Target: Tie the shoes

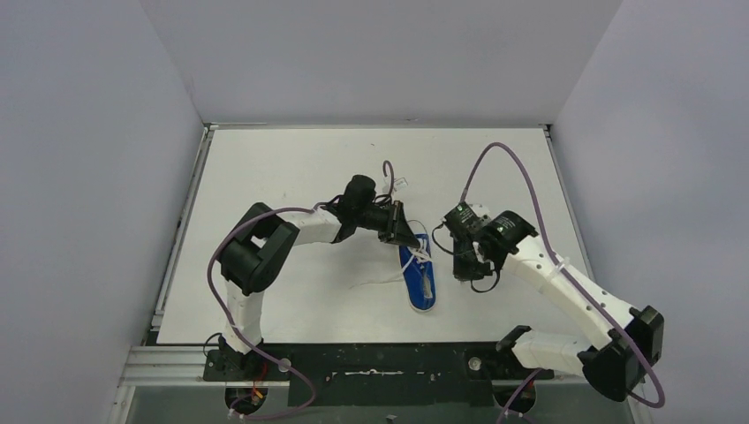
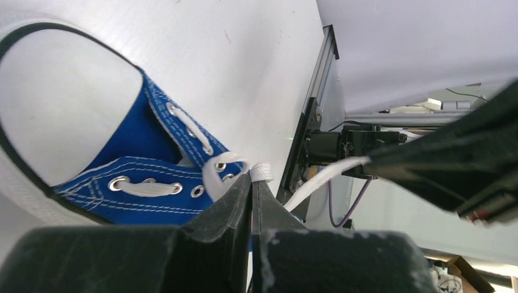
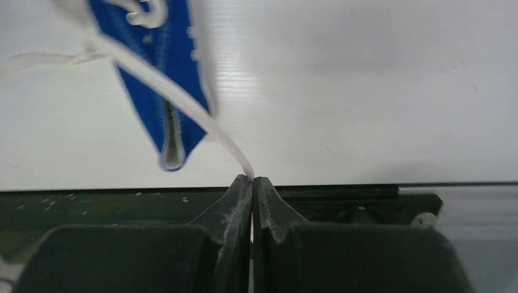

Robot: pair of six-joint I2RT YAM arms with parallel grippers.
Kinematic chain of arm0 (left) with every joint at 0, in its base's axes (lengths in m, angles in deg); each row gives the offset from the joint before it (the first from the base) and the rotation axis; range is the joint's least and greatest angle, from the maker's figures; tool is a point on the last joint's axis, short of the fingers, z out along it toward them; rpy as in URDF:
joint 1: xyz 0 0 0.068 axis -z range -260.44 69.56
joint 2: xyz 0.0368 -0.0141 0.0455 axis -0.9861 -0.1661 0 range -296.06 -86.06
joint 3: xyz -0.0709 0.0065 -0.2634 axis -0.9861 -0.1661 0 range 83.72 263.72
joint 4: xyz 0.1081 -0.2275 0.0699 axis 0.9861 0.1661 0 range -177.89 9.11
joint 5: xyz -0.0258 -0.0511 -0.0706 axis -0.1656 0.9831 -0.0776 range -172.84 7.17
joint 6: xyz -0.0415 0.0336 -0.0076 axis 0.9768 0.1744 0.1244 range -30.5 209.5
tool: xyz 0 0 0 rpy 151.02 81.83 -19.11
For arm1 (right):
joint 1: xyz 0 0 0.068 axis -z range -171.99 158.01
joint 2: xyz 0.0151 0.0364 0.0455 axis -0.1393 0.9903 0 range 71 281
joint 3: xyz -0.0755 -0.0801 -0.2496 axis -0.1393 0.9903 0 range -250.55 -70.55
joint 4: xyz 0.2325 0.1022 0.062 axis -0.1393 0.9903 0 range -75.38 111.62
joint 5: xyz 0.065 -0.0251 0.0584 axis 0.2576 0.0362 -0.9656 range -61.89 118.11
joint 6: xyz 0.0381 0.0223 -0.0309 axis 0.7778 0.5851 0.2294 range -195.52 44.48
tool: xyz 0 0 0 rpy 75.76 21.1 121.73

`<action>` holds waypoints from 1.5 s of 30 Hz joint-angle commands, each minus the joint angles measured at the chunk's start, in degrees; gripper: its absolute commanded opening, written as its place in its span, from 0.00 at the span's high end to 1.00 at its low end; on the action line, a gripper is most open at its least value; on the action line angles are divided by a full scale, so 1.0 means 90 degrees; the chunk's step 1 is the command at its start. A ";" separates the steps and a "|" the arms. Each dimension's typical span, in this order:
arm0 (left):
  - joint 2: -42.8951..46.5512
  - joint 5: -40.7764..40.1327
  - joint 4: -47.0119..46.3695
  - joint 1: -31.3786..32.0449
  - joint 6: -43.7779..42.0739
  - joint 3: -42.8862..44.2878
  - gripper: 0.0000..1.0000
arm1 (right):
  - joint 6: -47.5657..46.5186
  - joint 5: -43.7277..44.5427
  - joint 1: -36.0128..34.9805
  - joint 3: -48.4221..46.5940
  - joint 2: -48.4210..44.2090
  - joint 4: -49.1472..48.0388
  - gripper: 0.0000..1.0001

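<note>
The sneaker (image 1: 420,281) lies on the worktop (image 1: 291,168) between the two hands. The left hand (image 2: 251,183), at the sneaker's top eyelets, is clamped on a lace (image 2: 264,172), apparently to anchor the crossing there. The right hand (image 3: 252,180), just off the sneaker's other side, pinches a lace end (image 3: 174,85) and holds it taut, likely to tighten the knot.

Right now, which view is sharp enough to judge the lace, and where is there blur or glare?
Right wrist: the blue sneaker is smeared and soft, but the white lace is fairly crisp where the right gripper pinches it. Left wrist: eyelets sharp, the left gripper dark and soft. Top external: even light, faint shadows, no glare, sneaker small.
</note>
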 commanded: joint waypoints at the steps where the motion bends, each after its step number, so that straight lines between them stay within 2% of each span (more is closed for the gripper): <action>1: 0.0390 -0.0105 0.0264 -0.0226 -0.0367 -0.0079 1.00 | -0.0570 0.0394 0.1091 0.0094 0.0800 0.1091 1.00; 3: 0.0447 -0.0018 0.0336 -0.0329 -0.0453 -0.0164 1.00 | -0.0818 0.0286 0.1500 0.0257 0.1176 0.0870 1.00; 8: 0.0544 0.0141 0.0885 -0.0400 -0.0909 -0.0168 1.00 | -0.1086 -0.0541 0.1903 0.0752 0.1646 0.0194 1.00; 9: 0.0540 0.0186 0.0894 -0.0400 -0.0917 -0.0167 1.00 | -0.1108 -0.0695 0.2014 0.0867 0.1668 0.0070 0.97; 11: 0.0530 0.0259 0.0877 -0.0400 -0.0905 -0.0162 1.00 | -0.1348 -0.0929 0.2332 0.0951 0.1595 -0.0262 0.87; 13: 0.0547 0.0307 0.0858 -0.0400 -0.0893 -0.0165 1.00 | -0.1993 -0.1582 0.2474 0.0903 0.1330 -0.0934 0.68; 15: 0.0532 0.0380 0.0824 -0.0400 -0.0866 -0.0156 1.00 | -0.2527 -0.2301 0.2437 0.0921 0.0949 -0.1747 0.56; 19: 0.0546 0.0508 0.0705 -0.0400 -0.0761 -0.0174 1.00 | -0.3266 -0.3737 0.2391 0.1383 0.0451 -0.3497 0.47; 24: 0.0491 0.0668 0.0550 -0.0400 -0.0652 -0.0150 1.00 | -0.3351 -0.4498 0.2466 0.1868 0.1033 -0.4305 0.50; 32: 0.0588 0.0733 0.0729 -0.0410 -0.0774 -0.0127 1.00 | -0.2890 -0.4402 0.2582 0.2336 0.1165 -0.4820 0.57; 37: 0.0841 0.0724 0.1203 -0.0402 -0.1113 -0.0239 1.00 | -0.2909 -0.4425 0.2715 0.2229 0.1297 -0.4578 0.75; 39: 0.0945 0.0739 0.1367 -0.0382 -0.1255 -0.0325 1.00 | -0.2901 -0.4466 0.2715 0.2227 0.1188 -0.4512 0.74; 42: 0.1010 0.0746 0.1598 -0.0339 -0.1460 -0.0336 1.00 | -0.2841 -0.4448 0.2723 0.2361 0.0965 -0.4555 0.61; 45: 0.0946 0.0753 0.1628 -0.0304 -0.1447 -0.0301 1.00 | -0.2785 -0.4423 0.2726 0.2372 0.0869 -0.4578 0.58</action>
